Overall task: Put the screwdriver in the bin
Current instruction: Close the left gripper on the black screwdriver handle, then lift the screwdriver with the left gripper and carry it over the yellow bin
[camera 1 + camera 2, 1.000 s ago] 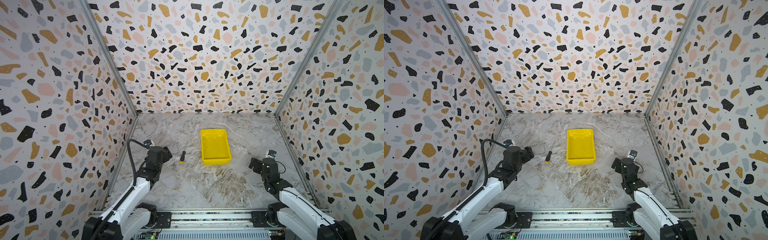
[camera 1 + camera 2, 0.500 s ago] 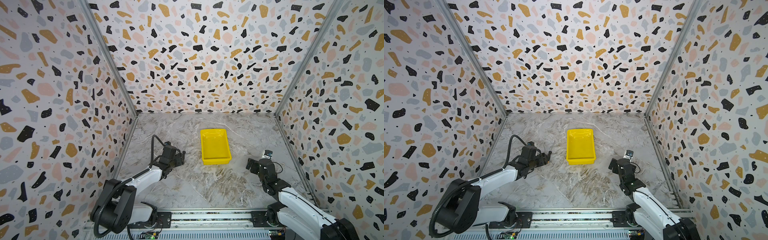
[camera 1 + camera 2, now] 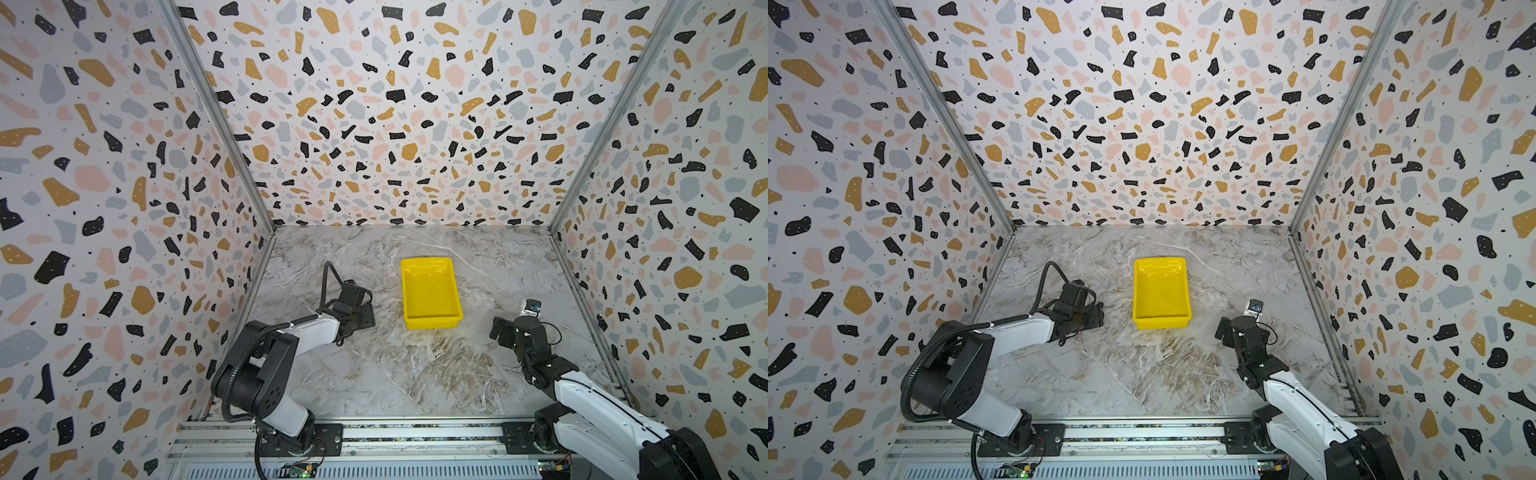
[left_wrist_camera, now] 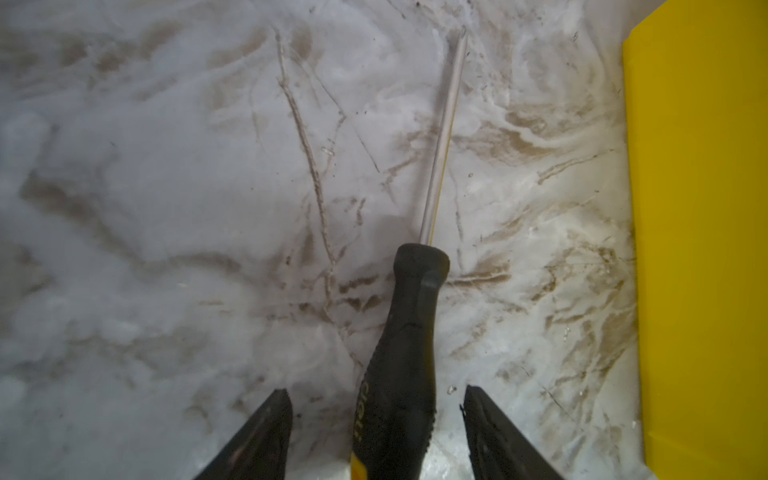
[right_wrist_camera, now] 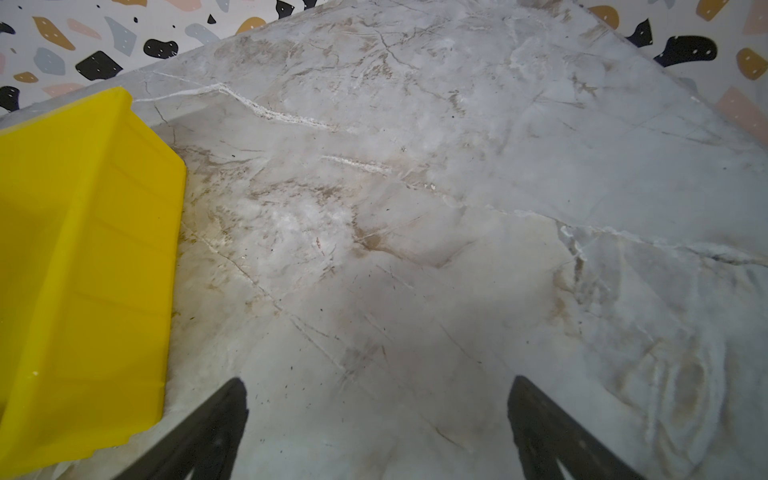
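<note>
Workcell with both arms low over the marble tabletop [image 3: 415, 365]. The left gripper [image 4: 376, 390] was set down over the screwdriver [image 4: 409, 332], which lay flat on the table, outside the bin [image 4: 698, 208]. In the left wrist view its jaws stood partly apart on either side of the black handle, with a gap of bare table visible on each side; neither fingertip [image 4: 278, 411] touched the tool. The thin grey shaft pointed away from the gripper, roughly parallel to the bin's long wall, and a strip of bare tabletop lay between the two. In both top views the left gripper [image 3: 361, 318] [image 3: 1092, 316] covered the tool, just left of the yellow bin [image 3: 428, 261] [image 3: 1160, 261], so the tool could not be made out clearly there. The right gripper [image 5: 379, 379] hung over bare marble to the right of the bin [image 5: 83, 249], its jaws spread wide with only table between them; it was well apart from the screwdriver [image 3: 500, 328] [image 3: 1225, 328]. Terrazzo-patterned walls [image 3: 395, 124] enclosed three sides, and a metal rail [image 3: 415, 434] carried both arm bases at the front.
</note>
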Motion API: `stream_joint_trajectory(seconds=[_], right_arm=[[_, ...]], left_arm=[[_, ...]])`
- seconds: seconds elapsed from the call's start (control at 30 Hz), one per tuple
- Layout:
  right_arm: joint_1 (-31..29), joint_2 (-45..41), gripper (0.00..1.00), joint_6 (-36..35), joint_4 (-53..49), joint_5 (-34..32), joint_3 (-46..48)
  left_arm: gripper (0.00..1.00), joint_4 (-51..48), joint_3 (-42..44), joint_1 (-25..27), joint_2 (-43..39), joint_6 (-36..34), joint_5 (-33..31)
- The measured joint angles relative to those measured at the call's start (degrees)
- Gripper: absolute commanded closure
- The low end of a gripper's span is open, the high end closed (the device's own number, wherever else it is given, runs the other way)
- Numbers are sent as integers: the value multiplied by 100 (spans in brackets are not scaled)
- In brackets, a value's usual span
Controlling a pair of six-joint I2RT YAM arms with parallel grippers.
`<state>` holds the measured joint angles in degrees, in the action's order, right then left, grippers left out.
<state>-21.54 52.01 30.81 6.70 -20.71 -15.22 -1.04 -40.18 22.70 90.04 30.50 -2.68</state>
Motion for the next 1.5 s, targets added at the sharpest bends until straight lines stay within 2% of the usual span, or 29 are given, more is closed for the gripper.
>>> stream_joint_trajectory(seconds=[0.5,0.7,0.87,0.93,1.07,1.27,1.4,1.5], right_arm=[[-68,57,0,0,0,-74,-7],[-72,90,0,-2,0,-83,-7],[-76,96,0,-2,0,-94,-7],[-81,96,0,-2,0,-103,-7],[-87,96,0,-2,0,-107,-7],[-94,96,0,0,0,-127,-7],[-98,96,0,0,0,-160,-7],[-98,96,0,0,0,-179,-7]], left_arm=[[52,7,-208,109,262,2,-140],[67,9,-208,116,284,13,-149],[86,-7,-219,129,275,20,-214],[89,-87,-219,142,227,20,-240],[90,-435,-219,179,-223,37,-348],[94,-846,-289,387,-1587,258,-562],[96,-800,-468,894,-2105,769,-588],[96,-400,-511,1456,-2096,1344,-516]])
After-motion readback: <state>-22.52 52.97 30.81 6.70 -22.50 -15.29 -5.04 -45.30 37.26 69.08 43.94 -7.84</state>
